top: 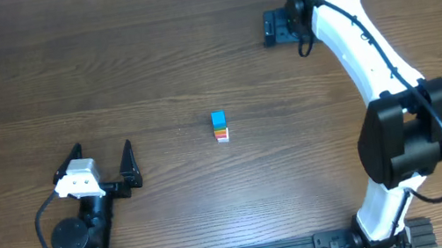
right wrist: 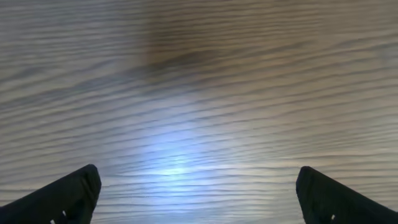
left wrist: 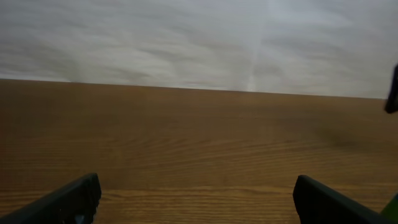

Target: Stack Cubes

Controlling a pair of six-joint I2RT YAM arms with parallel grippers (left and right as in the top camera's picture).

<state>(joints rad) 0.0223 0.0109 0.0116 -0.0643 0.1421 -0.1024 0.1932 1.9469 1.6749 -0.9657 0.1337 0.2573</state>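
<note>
— Where do the cubes stand?
— The stack of cubes (top: 220, 128) stands near the middle of the table (top: 149, 64), with the blue cube (top: 218, 119) on top and the orange cube (top: 220, 129) right under it. Below those sits a paler piece whose colour cannot be told.
— And the left hand (top: 101, 149)?
— It rests near its own base, well apart from the stack, fingers spread wide and nothing between them; its wrist view looks across bare wood.
— The right hand (top: 279, 27)?
— The right arm reaches to the far side of the table, well apart from the stack. Its fingers are also spread wide over bare wood, gripping nothing.
</note>
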